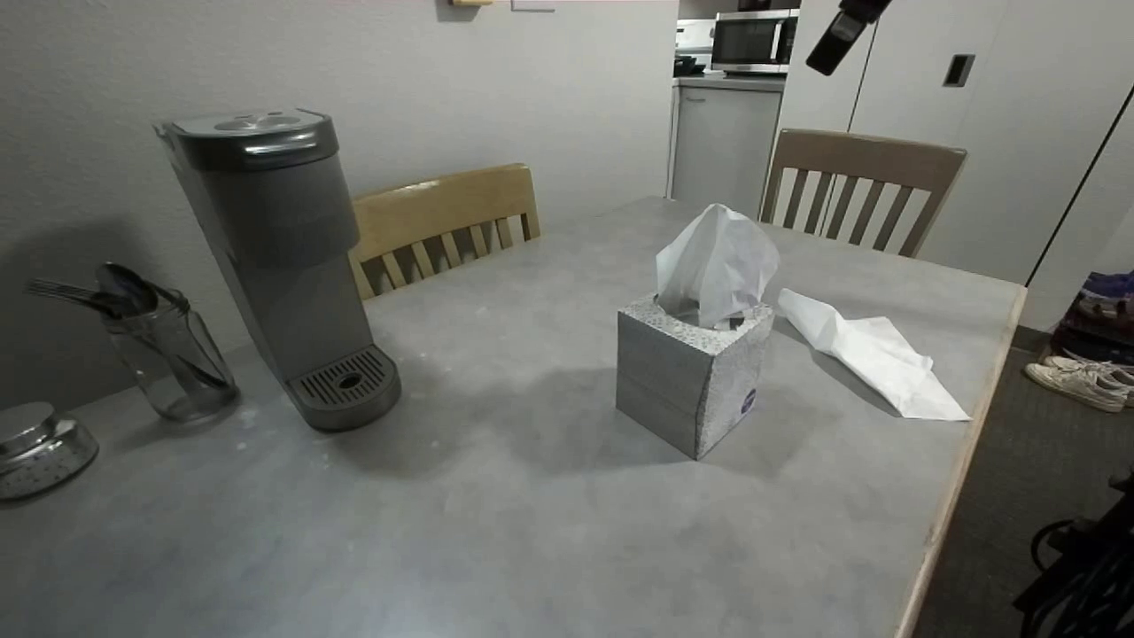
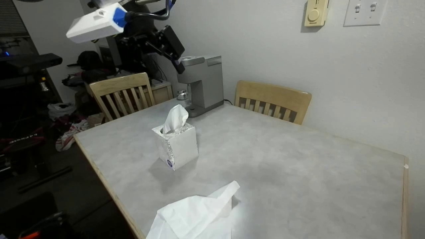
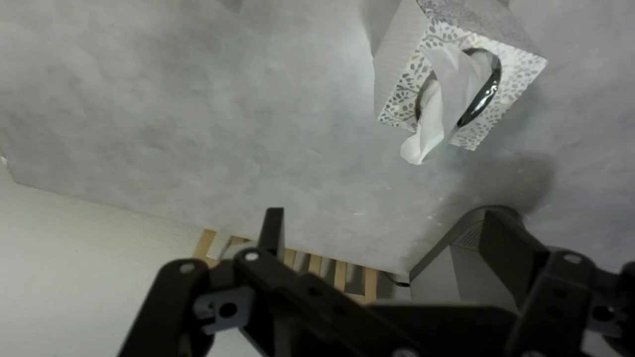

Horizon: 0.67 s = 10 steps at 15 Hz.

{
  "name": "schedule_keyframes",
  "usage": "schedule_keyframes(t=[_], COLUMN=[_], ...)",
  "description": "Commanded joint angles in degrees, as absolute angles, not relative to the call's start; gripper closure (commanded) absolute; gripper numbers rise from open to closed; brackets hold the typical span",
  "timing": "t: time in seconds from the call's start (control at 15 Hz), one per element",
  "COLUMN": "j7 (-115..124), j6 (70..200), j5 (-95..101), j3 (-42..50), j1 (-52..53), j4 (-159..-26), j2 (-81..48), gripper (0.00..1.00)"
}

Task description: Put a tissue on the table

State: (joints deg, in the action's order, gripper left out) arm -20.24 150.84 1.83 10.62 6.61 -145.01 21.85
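"While a loose tissue (image 1: pixel 873 354) lies rumpled on the table (image 1: pixel 443 532), a gripper (image 3: pixel 387 223) hangs overhead with its jaws spread wide and nothing between them. Why so?"

"Most likely because nothing is left to carry. The task calls for a tissue on the table, and one is there, so the work looks done."

"Where, exactly?"

"Near the table's edge, beside the tissue box (image 2: pixel 184 147) and apart from it. Both exterior views show slanting folds, with one end lifted off the surface, probably because thin paper holds its creases rather than settling flat."

"And the second tissue (image 3: pixel 448 91)?"

"Standing out of the box's slot, its foot tucked inside, which keeps it propped up. The box sits upright, opening on top, a placing that suits a pinch from above."

"What of the coffee maker (image 1: pixel 275 221)?"

"Set back near the wall (image 1: pixel 576 106), with a cord (image 2: pixel 228 100) behind its base, presumably to be close to power. A jar (image 1: pixel 182 385) of cutlery (image 1: pixel 126 288) stands beside it, perhaps to be handy for coffee."

"Next?"

"By this reading, lift away and leave both sheets alone. A low pass of the fingers (image 3: pixel 272 233) could snag the standing one, and the loose one, light as it is, might slide off the edge."
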Motion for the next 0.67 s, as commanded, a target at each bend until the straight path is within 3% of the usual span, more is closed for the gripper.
schedule_keyframes(t=[0.0, 0.6], j7=[-24.4, -23.6], j6=[151.2, 150.8], j5=[-1.5, -1.3], j3=[10.1, 8.6], j1=[8.4, 7.4], j4=[-140.1, -140.1], j2=[16.9, 17.4], gripper=[0.00, 0.00])
